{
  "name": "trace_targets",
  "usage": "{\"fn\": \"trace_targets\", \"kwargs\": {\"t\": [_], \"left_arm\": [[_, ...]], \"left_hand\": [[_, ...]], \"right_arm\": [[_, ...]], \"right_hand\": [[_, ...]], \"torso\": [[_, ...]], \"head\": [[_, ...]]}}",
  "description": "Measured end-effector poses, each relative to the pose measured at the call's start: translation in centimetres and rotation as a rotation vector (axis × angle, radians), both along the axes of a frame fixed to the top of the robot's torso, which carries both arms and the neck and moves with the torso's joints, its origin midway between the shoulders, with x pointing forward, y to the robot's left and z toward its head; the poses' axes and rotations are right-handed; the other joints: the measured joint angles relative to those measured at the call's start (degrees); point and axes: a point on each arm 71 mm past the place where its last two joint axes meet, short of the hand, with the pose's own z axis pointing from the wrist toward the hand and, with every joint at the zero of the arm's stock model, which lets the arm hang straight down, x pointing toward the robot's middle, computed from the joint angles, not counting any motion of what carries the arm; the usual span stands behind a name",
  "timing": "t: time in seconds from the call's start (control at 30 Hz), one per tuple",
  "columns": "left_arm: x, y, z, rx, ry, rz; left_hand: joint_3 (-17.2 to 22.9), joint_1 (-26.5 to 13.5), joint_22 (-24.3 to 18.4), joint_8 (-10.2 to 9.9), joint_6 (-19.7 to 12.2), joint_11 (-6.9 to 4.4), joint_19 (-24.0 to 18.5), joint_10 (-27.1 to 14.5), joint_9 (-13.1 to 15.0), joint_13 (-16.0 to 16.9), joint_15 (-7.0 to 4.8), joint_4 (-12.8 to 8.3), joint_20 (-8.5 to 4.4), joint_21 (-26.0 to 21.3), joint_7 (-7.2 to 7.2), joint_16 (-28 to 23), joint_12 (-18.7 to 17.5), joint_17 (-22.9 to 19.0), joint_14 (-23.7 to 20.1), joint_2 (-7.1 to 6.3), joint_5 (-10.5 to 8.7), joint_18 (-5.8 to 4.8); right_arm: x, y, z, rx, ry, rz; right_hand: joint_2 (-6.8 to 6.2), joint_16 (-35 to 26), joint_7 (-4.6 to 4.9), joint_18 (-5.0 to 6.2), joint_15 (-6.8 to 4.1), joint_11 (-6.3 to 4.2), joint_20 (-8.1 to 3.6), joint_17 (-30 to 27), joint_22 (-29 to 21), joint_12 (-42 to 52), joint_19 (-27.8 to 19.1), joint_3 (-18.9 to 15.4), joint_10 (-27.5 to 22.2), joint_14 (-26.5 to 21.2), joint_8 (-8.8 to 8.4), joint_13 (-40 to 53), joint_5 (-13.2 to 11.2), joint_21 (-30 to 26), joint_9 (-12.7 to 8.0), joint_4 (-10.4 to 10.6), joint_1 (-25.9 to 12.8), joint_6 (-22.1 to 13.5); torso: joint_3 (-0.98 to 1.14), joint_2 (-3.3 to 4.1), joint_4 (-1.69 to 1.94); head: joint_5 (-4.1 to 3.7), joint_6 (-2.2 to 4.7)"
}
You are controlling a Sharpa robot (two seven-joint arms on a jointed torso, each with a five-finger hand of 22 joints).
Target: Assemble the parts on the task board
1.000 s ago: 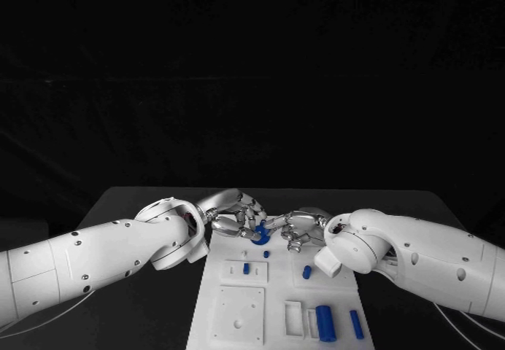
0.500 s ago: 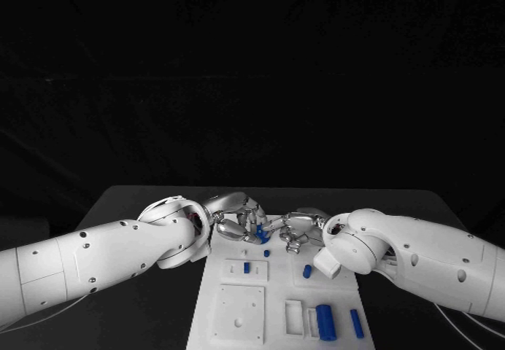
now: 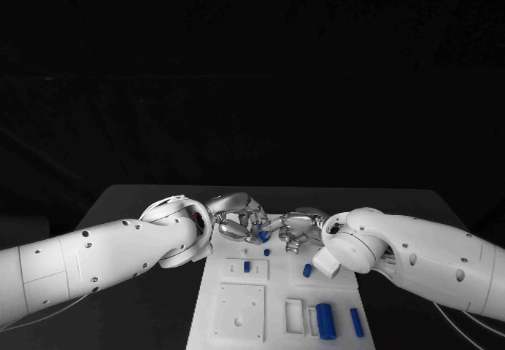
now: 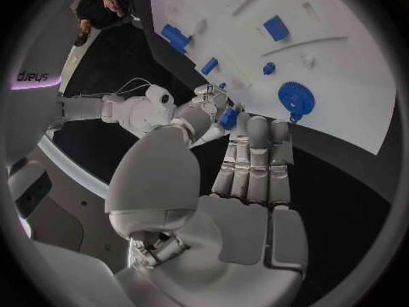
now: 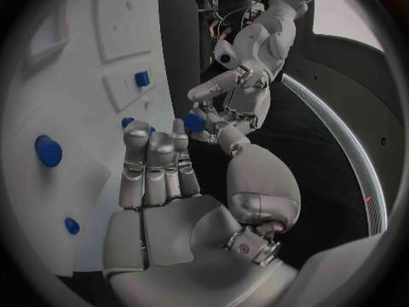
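The white task board lies lengthwise on the black table between my arms. Over its far end my left hand and right hand meet fingertip to fingertip. A small blue part sits between them. In the left wrist view the left thumb and a fingertip are close to this part, with the right hand just beyond it. The right wrist view has the part between the right thumb and a fingertip, with the left hand touching it. A blue gear lies flat on the board below.
Small blue pegs stand in the board's middle blocks. A thick blue cylinder and a thinner one lie at its near right corner. Black table shows on both sides of the board.
My left hand has edged toward the right hand and its fingers have drawn in around the blue part. The right hand has barely moved.
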Motion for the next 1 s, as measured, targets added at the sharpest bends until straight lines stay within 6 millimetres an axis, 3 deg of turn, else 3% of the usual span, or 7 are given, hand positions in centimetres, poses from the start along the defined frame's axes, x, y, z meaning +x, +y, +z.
{"fn": "trace_targets", "kwargs": {"t": [0.53,0.93,1.0], "left_arm": [[0.11,0.04,-0.07,0.009,0.011,-0.002],[0.07,-0.19,-0.16,0.017,0.02,-0.004],[0.08,-0.21,-0.19,0.019,0.023,-0.003]], "left_hand": [[0.09,-0.6,0.04,0.65,1.68,-0.26,0.53,2.24,-0.42,-1.36,-0.53,0.09,-0.11,0.23,-0.45,0.29,-2.56,0.07,0.49,2.57,0.27,0.01],[-0.13,-0.69,0.03,0.68,1.73,-0.21,0.74,2.43,-0.82,-1.84,-0.52,0.45,-0.32,0.23,-0.5,0.29,-3.73,0.07,0.5,2.59,0.27,-0.01],[-0.5,-1.37,0.03,0.69,1.77,-0.12,0.73,2.52,-0.96,-1.97,-0.52,0.82,-0.32,0.23,-0.53,0.29,-3.96,0.07,0.5,1.91,0.27,-0.01]], "right_arm": [[-0.07,0.11,-0.06,-0.012,0.001,0.012],[-0.16,0.27,-0.04,-0.016,0.001,0.018],[-0.17,0.3,-0.03,-0.016,0.0,0.018]], "right_hand": [[0.0,0.0,0.14,0.0,0.08,0.08,0.0,0.0,0.0,-0.01,0.0,0.17,0.09,0.08,-0.01,0.01,0.0,0.0,-0.02,-0.17,0.0,0.12],[-0.07,0.0,0.12,0.01,0.09,0.09,0.01,-0.01,-0.01,-0.01,0.0,0.17,0.09,0.09,0.17,-0.04,0.0,0.0,-0.03,-0.17,-0.06,0.14],[-0.06,0.0,0.03,0.01,0.09,0.09,0.01,-0.01,-0.01,-0.01,0.0,0.17,0.09,0.09,0.17,-0.04,0.0,0.0,-0.02,-0.17,-0.06,0.24]], "torso": [[0.02,0.0,0.01],[0.02,-0.01,0.03],[0.02,-0.01,0.03]], "head": [[-0.07,-0.05],[-0.05,-0.1],[-0.04,-0.1]]}}
